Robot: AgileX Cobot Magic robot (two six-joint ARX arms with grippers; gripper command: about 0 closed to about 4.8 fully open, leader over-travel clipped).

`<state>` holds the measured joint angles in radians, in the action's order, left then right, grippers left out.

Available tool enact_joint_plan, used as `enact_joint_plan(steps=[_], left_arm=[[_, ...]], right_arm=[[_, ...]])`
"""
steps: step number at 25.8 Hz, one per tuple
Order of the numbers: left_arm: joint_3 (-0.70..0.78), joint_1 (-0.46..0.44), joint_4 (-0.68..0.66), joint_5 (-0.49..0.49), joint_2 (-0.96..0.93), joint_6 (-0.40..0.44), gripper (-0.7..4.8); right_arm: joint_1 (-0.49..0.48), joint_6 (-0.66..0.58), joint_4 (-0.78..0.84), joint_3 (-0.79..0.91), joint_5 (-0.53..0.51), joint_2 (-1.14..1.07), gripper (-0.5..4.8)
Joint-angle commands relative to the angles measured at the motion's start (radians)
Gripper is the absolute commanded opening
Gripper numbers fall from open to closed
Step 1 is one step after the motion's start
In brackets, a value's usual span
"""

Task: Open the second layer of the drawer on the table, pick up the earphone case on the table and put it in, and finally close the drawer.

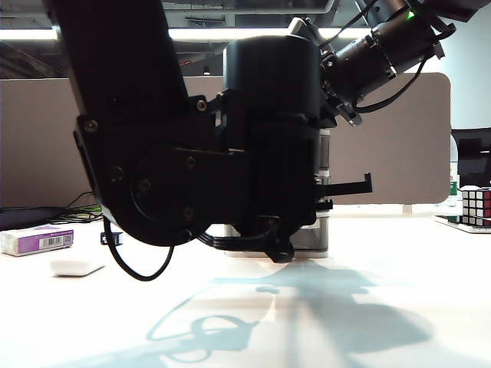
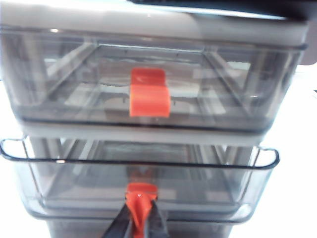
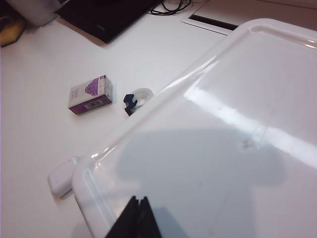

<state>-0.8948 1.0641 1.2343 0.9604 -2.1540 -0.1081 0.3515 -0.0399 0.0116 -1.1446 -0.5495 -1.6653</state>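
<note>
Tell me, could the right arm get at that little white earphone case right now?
Probably not at once. The right gripper, jaws shut, rests on the cabinet's white top, and the earphone case lies on the table well off to the side of the cabinet, in the open. It would have to lift off, go round and open first.

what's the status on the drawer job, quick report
Left pincer shut on second drawer's handle, drawer pulled part way out. Right pincer shut, pressed on cabinet top. Earphone case on the table, nothing blocking it.
</note>
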Motion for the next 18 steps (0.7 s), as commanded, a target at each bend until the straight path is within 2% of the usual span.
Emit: enact_joint_plan(steps=[1,11,18], left_arm=[[0.006,0.039,-0.029,0.072,0.003,0.008,-0.06],[0.06,0.121,-0.006,0.137,0.033,0.008,-0.06],[0.087,0.137,-0.006,0.139,0.09,0.057,-0.06]], right_arm=[[0.001,-0.001,-0.037,0.006,0.02,-0.018,-0.05],[0.0,-0.001,-0.037,0.006,0.02,-0.019,-0.05],[0.0,-0.001,-0.037,0.006,0.02,-0.019,-0.05]])
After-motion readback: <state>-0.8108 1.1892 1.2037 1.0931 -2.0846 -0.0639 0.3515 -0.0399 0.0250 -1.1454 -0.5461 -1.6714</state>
